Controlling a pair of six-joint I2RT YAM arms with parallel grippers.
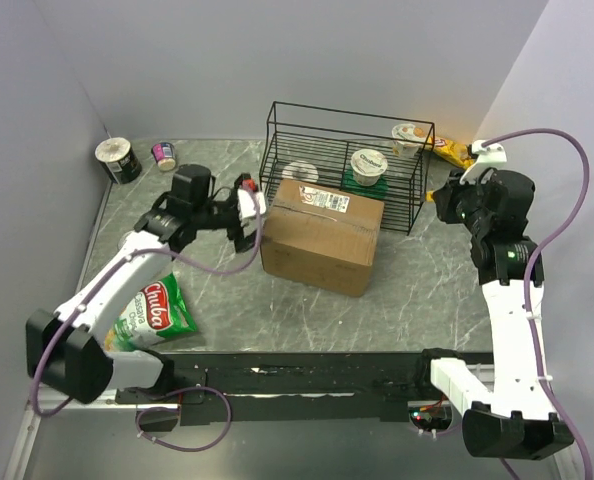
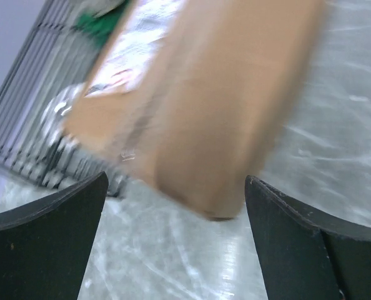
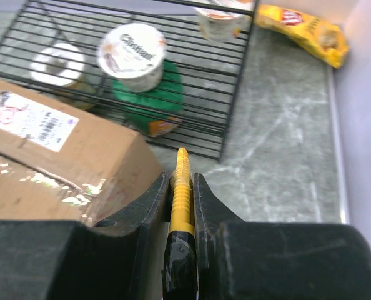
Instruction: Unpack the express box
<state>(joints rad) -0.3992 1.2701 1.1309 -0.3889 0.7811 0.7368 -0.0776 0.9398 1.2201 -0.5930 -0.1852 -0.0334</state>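
Box (image 1: pixel 322 237) sits mid-table, just in front of the wire basket (image 1: pixel 413 185), label upward, long axis running left to right. Left gripper (image 1: pixel 247 213) gapes wide beside its left end; right gripper (image 3: pixel 180 187) pinches a yellow tool (image 3: pixel 182 164).

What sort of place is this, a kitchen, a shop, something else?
Probably a robotics test bench: a left arm and a right arm bolted at the edge of a table, plain grey walls boxing it in, and an express box, wire basket and snack bag laid out like props.

white arms (image 1: pixel 127 265), black joints, purple cables (image 1: pixel 543 132).
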